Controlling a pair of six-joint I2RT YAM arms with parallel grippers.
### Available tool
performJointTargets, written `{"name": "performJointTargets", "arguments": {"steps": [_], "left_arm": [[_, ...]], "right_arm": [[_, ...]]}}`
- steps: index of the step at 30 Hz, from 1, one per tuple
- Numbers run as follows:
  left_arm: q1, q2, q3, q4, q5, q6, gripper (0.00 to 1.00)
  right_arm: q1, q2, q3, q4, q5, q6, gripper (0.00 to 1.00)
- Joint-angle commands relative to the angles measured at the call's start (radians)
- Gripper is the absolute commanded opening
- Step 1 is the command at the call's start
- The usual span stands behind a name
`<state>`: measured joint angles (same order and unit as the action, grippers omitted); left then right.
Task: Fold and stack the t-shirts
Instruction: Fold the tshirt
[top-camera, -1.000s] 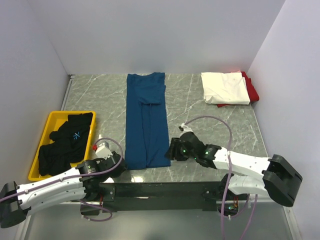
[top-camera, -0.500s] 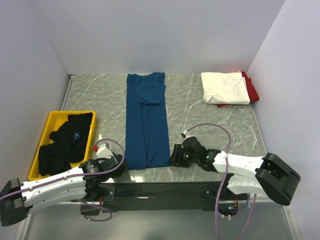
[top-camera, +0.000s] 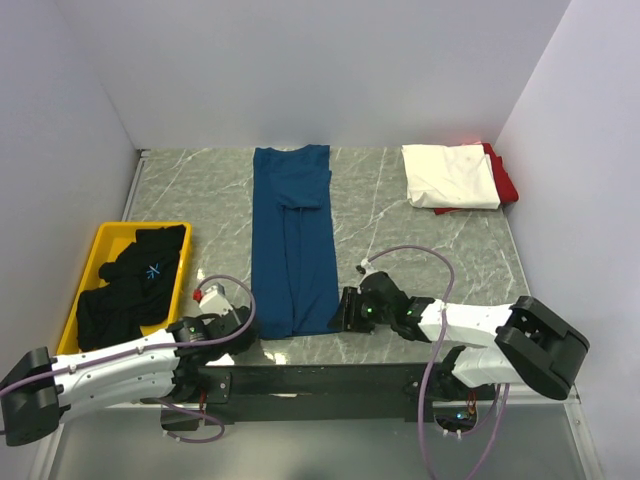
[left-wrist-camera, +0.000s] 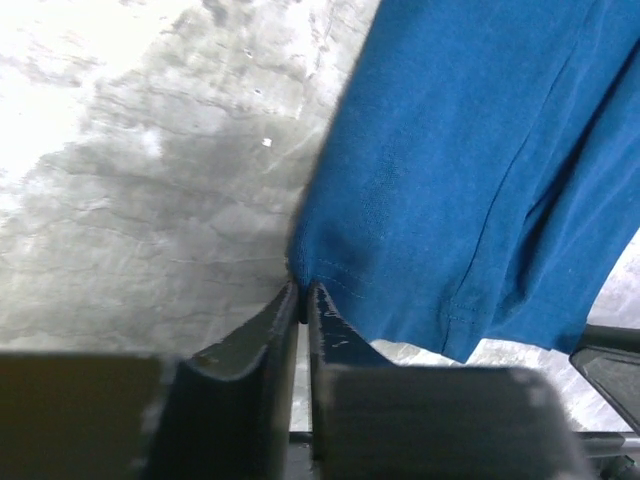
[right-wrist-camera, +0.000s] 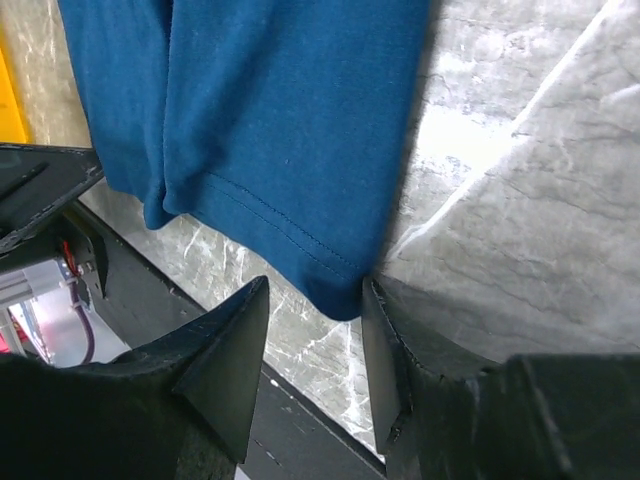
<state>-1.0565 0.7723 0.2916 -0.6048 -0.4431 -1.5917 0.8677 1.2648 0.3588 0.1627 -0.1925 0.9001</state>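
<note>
At the far left, a shallow yellow plastic tray (top-camera: 108, 233) lies on the grey marble-patterned table top (top-camera: 390, 220). It holds the crumpled black cloth t-shirts (top-camera: 130, 285), heaped loosely, with a small pale-blue mark on one of them.

Just right of the tray, the left gripper (left-wrist-camera: 302, 292) reaches in low from the near edge. Its two dark fingers (left-wrist-camera: 265, 345) are drawn almost together, with only a thin slit between them. The near-left corner of the navy-blue cloth t-shirt (top-camera: 292, 240) runs into that slit at the tips, so the gripper looks clamped on that corner.

This shirt lies in the middle of the table, folded lengthwise into one long, narrow strip. It runs from near the back wall to the near edge, with its stitched hem nearest the arms.

The right gripper (right-wrist-camera: 315, 287) is at the near-right corner of the same hem. Its fingers (right-wrist-camera: 225, 350) are spread apart, one on either side of the corner, and the cloth lies between them unpinched.

In the far right corner, well apart from the arms, a folded white cloth t-shirt (top-camera: 450, 175) lies on top of a folded red cloth t-shirt (top-camera: 507, 183). The red cloth shows along the right and near edges of the white one.
</note>
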Motion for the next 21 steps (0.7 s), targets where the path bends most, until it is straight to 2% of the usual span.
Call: {"name": "performJointTargets", "arguments": {"steps": [1,6,10,12,15,21], "left_arm": [[0.004,0.024,0.003,0.020,0.032,0.006,0.12],[0.004,0.005,0.017,0.027,0.040,0.035,0.01],[0.004,-0.004,0.046,0.020,0.050,0.074,0.01],[0.003,-0.004,0.061,0.005,0.056,0.088,0.01],[-0.002,-0.005,0.081,0.007,0.078,0.119,0.01],[-0.060,-0.018,0.084,0.054,0.116,0.136,0.01]], "right_arm": [[-0.004,0.027,0.023,0.015,-0.002,-0.007,0.49],[-0.004,0.053,0.031,0.026,-0.013,-0.010,0.42],[-0.019,0.044,0.040,0.005,-0.021,-0.030,0.27],[-0.051,0.016,0.040,-0.014,-0.031,-0.049,0.13],[-0.094,-0.056,0.022,-0.058,-0.033,-0.079,0.00],[-0.102,-0.180,-0.004,-0.155,-0.032,-0.130,0.00]]}}
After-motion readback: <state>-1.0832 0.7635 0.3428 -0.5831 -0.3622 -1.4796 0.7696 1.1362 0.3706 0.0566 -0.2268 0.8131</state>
